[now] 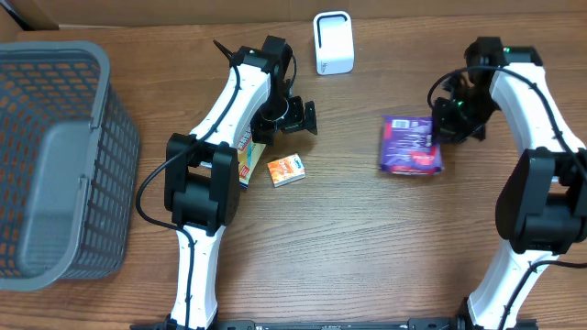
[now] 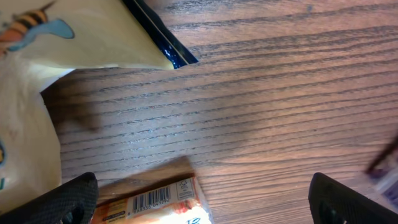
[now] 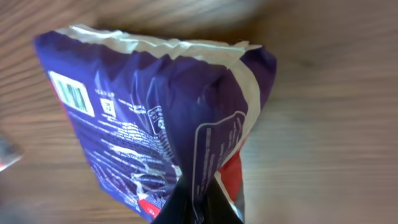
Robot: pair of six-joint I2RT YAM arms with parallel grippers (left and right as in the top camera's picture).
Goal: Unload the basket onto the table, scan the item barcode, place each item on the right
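i'm seeing right gripper [image 1: 438, 128] clamping the purple packet [image 1: 411, 145] by its 3 o'clock edge | packet sitting at 3 o'clock of the table [image 1: 348, 238], scanner [image 1: 333, 42] at 12 | left gripper [image 1: 295, 117] hanging wide open near the orange box [image 1: 285, 170]

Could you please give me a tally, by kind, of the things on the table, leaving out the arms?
Packages: 3 (purple bag, orange box, cream packet)
Scanners: 1 (white scanner)
Baskets: 1 (grey basket)
Total: 5
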